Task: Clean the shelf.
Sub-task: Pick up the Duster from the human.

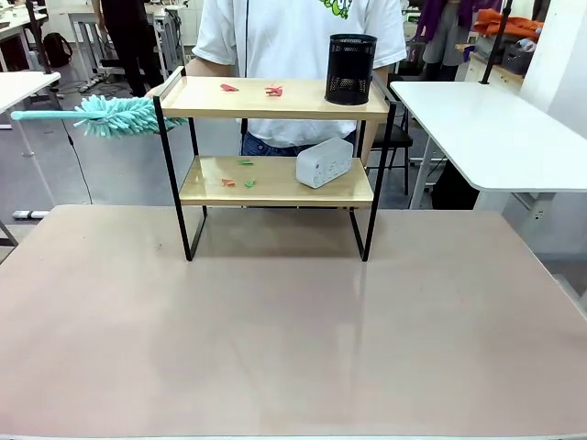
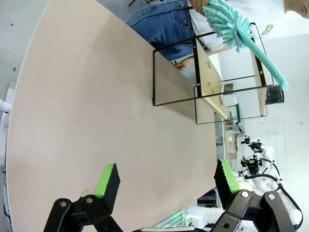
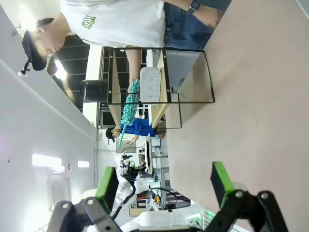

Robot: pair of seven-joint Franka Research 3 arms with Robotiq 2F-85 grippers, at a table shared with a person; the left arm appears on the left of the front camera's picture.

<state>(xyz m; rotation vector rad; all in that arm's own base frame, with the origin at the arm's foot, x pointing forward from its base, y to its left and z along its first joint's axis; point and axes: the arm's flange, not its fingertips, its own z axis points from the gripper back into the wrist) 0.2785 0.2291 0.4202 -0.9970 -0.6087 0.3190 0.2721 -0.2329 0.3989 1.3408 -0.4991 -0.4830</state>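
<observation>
The shelf (image 1: pixel 275 99) stands at the far edge of the table, with two wooden boards in a black frame. Red paper scraps (image 1: pixel 229 88) lie on its top board, and green and red scraps (image 1: pixel 248 182) lie on the lower board. A teal fluffy duster (image 1: pixel 115 116) hovers at the shelf's top left corner beside the person's hand (image 1: pixel 168 84), its handle pointing left. I cannot tell how it is held. The left wrist view shows the shelf (image 2: pixel 210 72), the duster (image 2: pixel 224 21) and my left gripper (image 2: pixel 166 181) open above the table. My right gripper (image 3: pixel 163 181) is open too, far from the shelf (image 3: pixel 161 96).
A black mesh cup (image 1: pixel 352 69) stands at the right of the top board. A white device (image 1: pixel 324 162) sits at the right of the lower board. The person in a white T-shirt (image 1: pixel 293 37) stands behind the shelf. The beige tabletop (image 1: pixel 293 330) stretches in front of it.
</observation>
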